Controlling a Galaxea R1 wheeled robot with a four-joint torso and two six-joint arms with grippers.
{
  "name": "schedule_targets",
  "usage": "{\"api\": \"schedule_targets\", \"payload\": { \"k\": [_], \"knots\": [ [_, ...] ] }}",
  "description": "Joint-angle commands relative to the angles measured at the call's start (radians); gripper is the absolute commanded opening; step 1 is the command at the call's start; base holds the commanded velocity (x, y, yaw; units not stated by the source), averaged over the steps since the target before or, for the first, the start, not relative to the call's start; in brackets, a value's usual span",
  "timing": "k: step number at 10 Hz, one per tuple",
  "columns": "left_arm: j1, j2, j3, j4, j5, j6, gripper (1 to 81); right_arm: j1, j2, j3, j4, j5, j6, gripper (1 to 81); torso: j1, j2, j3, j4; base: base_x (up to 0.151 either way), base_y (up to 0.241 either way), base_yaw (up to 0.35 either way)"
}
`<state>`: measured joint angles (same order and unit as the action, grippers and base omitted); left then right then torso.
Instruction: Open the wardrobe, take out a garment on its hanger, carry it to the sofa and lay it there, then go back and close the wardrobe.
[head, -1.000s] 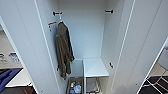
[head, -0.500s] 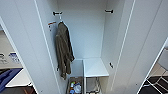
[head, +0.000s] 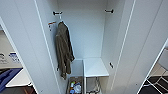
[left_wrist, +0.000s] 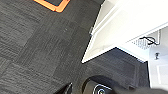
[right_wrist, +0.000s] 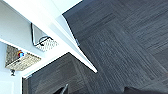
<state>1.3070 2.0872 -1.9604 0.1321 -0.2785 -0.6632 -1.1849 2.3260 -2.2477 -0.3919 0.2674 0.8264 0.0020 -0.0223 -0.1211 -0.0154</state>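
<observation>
The wardrobe (head: 86, 37) stands open, its left door (head: 27, 47) swung out toward 9 o'clock and its right door (head: 142, 47) toward 3 o'clock, leaving a free gap between them. Inside, at 10 o'clock, an olive-brown jacket (head: 63, 51) hangs from a black hook (head: 57, 13); another hook (head: 109, 11) sits at 1 o'clock. A white shelf (head: 95, 67) and a wicker basket (head: 74, 87) lie low, the basket cut off. Nothing has shifted since before. Whether either pincer is apart or together cannot be told.
</observation>
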Motion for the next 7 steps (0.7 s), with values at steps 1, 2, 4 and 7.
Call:
{"api": "schedule_targets", "payload": {
  "k": [1,2,4,7],
  "knots": [
    [-0.221,-0.128,-0.11,0.003,-0.001,-0.184,81.1,0.187,-0.096,-0.122,0.008,-0.022,0.172,81.1,0.0,0.0,0.0,0.0,0.0,0.0,0.0],
    [-0.261,-0.131,-0.138,0.006,0.004,-0.205,81.1,0.22,-0.104,-0.15,0.008,-0.022,0.222,81.1,0.0,0.0,0.0,0.0,0.0,0.0,0.0],
    [-0.34,-0.143,-0.158,0.007,0.01,-0.237,81.1,0.294,-0.1,-0.191,0.01,-0.034,0.299,81.1,0.0,0.0,0.0,0.0,0.0,0.0,0.0],
    [-0.461,-0.139,-0.144,0.009,0.033,-0.242,81.1,0.432,-0.092,-0.156,0.01,-0.059,0.362,81.1,0.0,0.001,-0.001,0.0,0.0,0.0,0.0]
  ]
}}
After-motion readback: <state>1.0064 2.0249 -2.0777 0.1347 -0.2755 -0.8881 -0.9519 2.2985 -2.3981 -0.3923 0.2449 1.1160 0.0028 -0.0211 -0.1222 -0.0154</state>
